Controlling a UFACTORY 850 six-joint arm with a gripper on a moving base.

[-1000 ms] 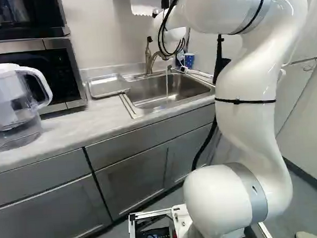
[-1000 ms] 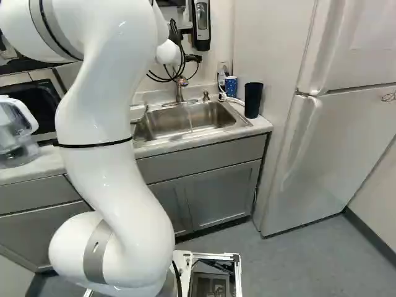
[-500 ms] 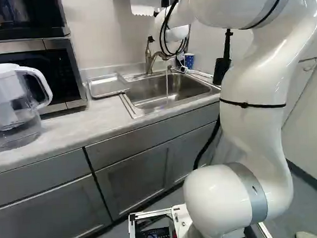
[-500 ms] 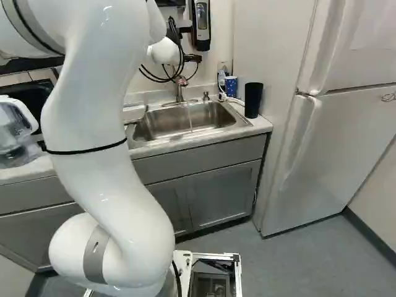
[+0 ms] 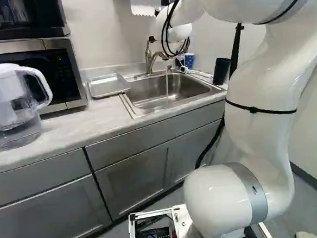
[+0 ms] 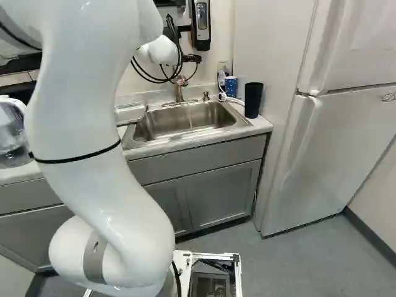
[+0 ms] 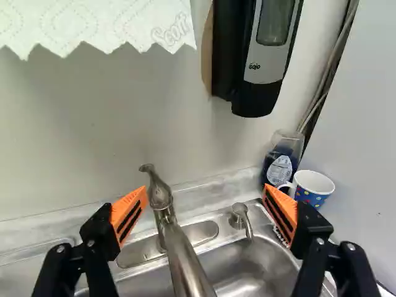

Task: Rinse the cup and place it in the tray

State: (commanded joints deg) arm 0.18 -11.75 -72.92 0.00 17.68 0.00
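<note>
- My white arm (image 5: 268,89) draws back from the sink (image 6: 167,127) toward the base cameras, its upper links swung farther back than a second ago, with the wrist end shifting only a little.
- Water (image 5: 166,84) runs in a thin stream from the tap (image 7: 184,263), ready for a rinse; I judge that I am backing off from it to go for a cup.
- My end effector (image 7: 206,195) is spread wide, its orange pads well apart and nothing pinched, with the tap's upper end showing between them.
- Beyond one pad, the blue dotted cup (image 7: 310,197) stands by a bottle (image 7: 279,167) at the back corner; a dark cup (image 6: 253,100) stands on the surface (image 5: 66,122) beside the sink. Which one is meant, I cannot tell.
- The metal tray (image 5: 106,85) waits at the other side of the sink, with no cup in it.
- Against the earlier frames, the dark cup shows more fully past my arm in the left base view, while the water already ran then. The base has not moved.
</note>
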